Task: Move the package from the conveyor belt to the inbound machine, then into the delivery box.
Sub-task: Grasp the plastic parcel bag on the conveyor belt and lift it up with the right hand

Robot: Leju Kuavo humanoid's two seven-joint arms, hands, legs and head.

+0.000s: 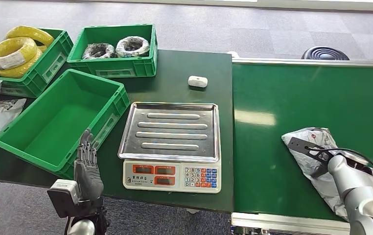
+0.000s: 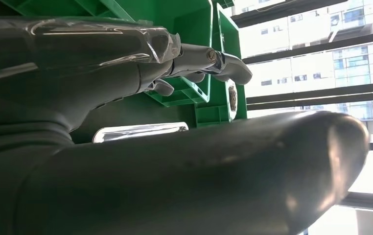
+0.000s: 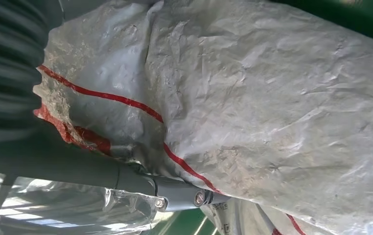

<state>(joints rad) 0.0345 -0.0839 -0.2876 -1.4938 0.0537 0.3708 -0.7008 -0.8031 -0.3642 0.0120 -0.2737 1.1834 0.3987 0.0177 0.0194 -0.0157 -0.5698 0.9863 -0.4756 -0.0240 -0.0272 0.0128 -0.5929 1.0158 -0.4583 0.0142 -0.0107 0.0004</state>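
Work has just begun: our right hand (image 3: 140, 183) rests against the crinkly grey plastic package (image 1: 316, 169) on the green conveyor belt (image 1: 292, 112). Silver scale (image 1: 172, 142) and empty green box (image 1: 57, 122) wait. Our left hand (image 1: 87, 169) is open.

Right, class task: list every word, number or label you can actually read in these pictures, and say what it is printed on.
Keypad of the scale: digits "7 8 9", "4 5 6", "1 2 3", "0"; coloured keys too small to read.
Scale front, small text above the red displays: blurred, unreadable.
Label on the nearest green bin: too small.
Package: red stripes, small print at its edge unreadable.
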